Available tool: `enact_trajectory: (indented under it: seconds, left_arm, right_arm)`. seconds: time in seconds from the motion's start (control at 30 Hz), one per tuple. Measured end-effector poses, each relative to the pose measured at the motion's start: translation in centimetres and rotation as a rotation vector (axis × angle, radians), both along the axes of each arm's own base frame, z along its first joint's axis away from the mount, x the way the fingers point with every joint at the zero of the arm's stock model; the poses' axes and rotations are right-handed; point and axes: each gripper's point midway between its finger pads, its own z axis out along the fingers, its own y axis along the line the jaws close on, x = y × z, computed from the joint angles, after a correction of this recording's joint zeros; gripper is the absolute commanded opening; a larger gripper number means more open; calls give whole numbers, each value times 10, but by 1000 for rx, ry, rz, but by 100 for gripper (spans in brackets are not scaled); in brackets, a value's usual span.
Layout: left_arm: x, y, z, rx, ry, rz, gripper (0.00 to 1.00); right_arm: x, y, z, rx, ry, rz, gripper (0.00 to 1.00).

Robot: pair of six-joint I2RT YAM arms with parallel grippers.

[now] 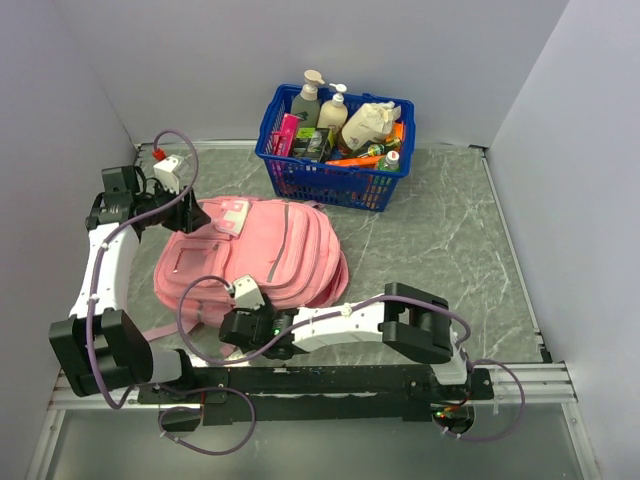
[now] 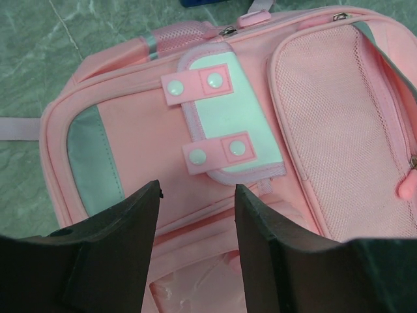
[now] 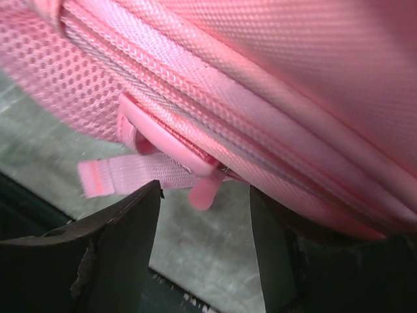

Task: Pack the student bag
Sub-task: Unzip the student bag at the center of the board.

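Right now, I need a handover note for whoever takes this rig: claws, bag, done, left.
Left claw: open, empty, above the student bag near its grey-white patch.
Right claw: open, at the bag's near edge, pink zip pull between its jaws, not gripped.
Bag lies flat on the table; blue basket of bottles behind it.
Done: nothing visibly packed; that zip looks shut.
Left: likely unzip, then load.
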Motion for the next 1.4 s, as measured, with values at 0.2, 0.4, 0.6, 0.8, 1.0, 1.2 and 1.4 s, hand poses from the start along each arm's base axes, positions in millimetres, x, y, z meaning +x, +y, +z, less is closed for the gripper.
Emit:
enact_trajectory:
  seconds: [0.2,0.4,0.6,0.8,1.0,1.2,1.4]
  left_arm:
    - [-6,1,2,27,-35,-1,55]
    - [-18,-1,3,53,-62,-25,55]
    - [-36,-4,-9,74,-35,-69,56]
    - [-62,-6,-9,110,-32,-122,59]
    - [-93,-9,-3,141,-38,-196,58]
    - [-125,-21,42,205,-176,-288,60]
    - [-150,-35,37,177,-153,-398,61]
  right_arm:
    - [3,4,-1,6,9,-23,50]
    - [8,5,1,19,20,-48,36]
    - [11,4,-2,5,29,-66,23]
    - [11,2,-2,-1,39,-83,0]
    - [9,-5,-2,2,41,-69,0]
    - [-3,-30,11,6,71,-35,0]
    - [-8,-45,17,16,90,-37,0]
